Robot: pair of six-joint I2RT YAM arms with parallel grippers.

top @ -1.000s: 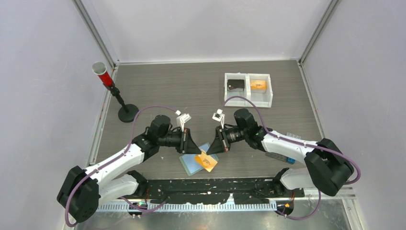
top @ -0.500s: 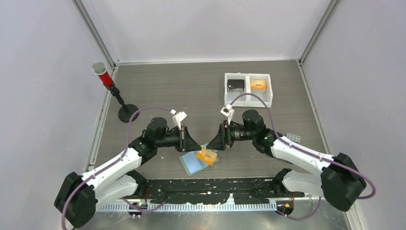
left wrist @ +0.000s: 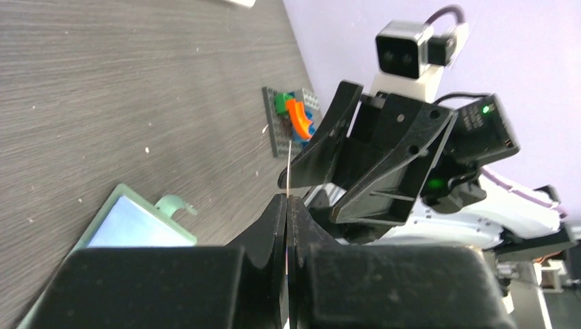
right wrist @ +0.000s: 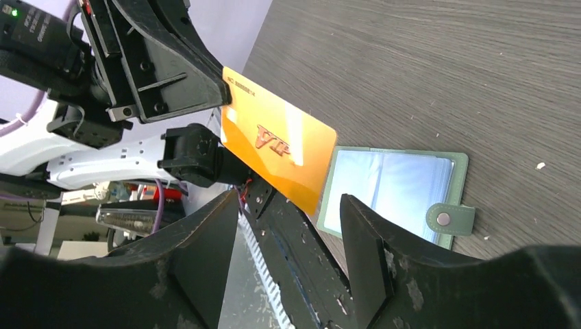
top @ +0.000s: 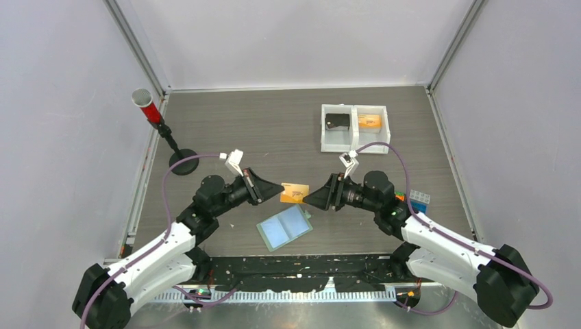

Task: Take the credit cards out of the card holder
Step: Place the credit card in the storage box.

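At frame centre: orange card [top: 294,193] held off the worktop [top: 240,123].
Your left pincer [top: 279,186] clamps only its edge, right pincer [top: 307,199] wide beside it; card holder [top: 284,227] open at lower centre. Card may swivel and drop.

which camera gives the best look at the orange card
The right wrist view: the orange card faces the lens, VIP lettering readable, one end pinched by the left gripper. The top view shows it small and angled; the left wrist view sees only its thin edge.
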